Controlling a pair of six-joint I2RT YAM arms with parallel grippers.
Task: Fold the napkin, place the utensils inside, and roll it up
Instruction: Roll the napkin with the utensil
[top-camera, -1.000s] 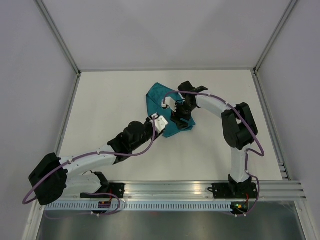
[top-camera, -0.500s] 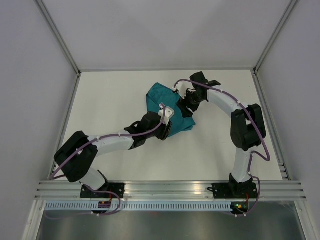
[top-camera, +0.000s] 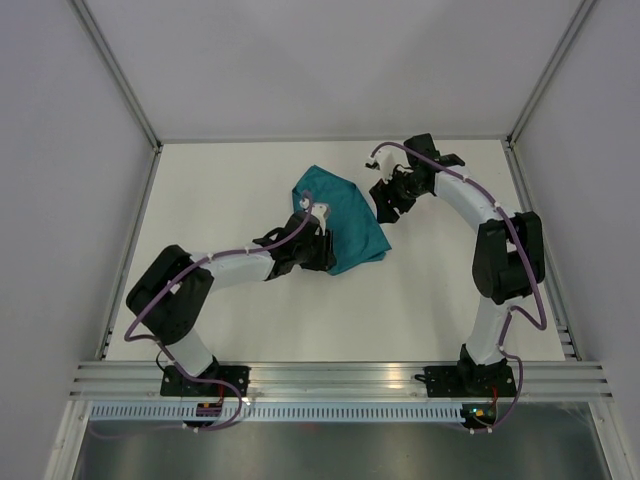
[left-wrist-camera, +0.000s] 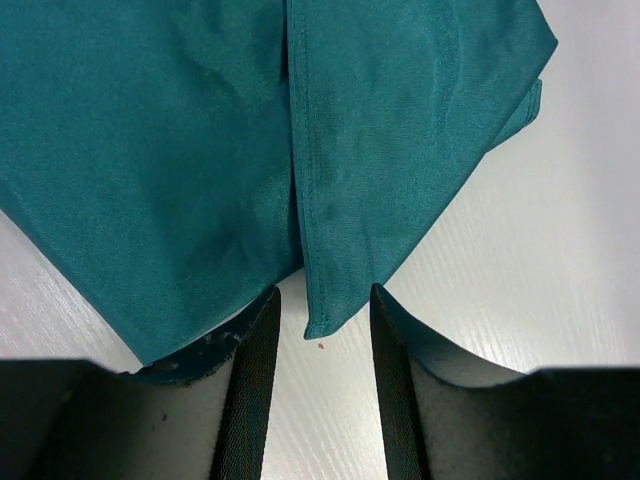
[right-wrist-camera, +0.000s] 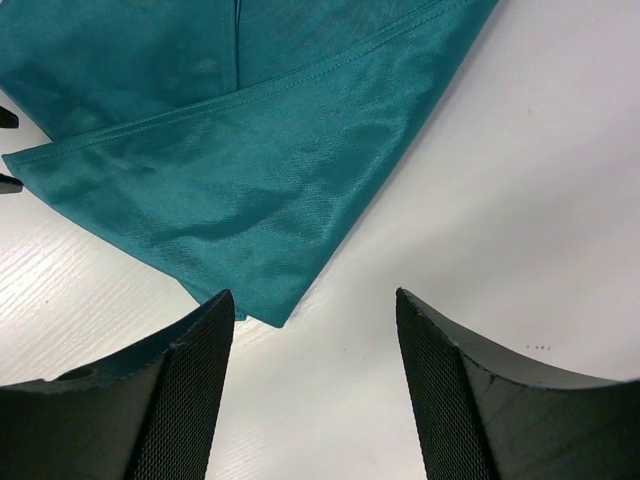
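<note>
White bench (top-camera: 230, 200), grey walls (top-camera: 300, 60), aluminium rail (top-camera: 350, 375) along the 6 o'clock edge where both arms are bolted.

Overhead view: the napkin (top-camera: 345, 215) lies flat on the bench, a little toward 12 o'clock from the bench's centre. It is folded over on itself into an uneven, roughly triangular shape. No utensils are in any view.

Left arm (top-camera: 235, 270) reaches in from 7 o'clock. Its wrist sits over the napkin's 7 o'clock edge.

Left wrist view: left hand (left-wrist-camera: 322, 300) has its fingers (left-wrist-camera: 250, 380) apart, and bare bench shows in the gap. A pointed corner of a hemmed upper layer of the napkin (left-wrist-camera: 400, 120) lies right between the fingertips. I read this hand as open, not clamped on the cloth. The finger at 9 o'clock in this view overlaps the edge of the lower layer. Whether it presses on it, I cannot tell.

Right arm (top-camera: 470, 200) arcs round from 5 o'clock. Its hand sits just beside the napkin's 2 o'clock edge.

Right wrist view: right hand (right-wrist-camera: 315, 300) is spread wide, gripping nothing. White bench fills most of the gap between its fingers (right-wrist-camera: 190, 390). One napkin corner (right-wrist-camera: 270, 310) ends close to the finger at 9 o'clock. Two overlapping layers with stitched hems show toward 12 o'clock.
</note>
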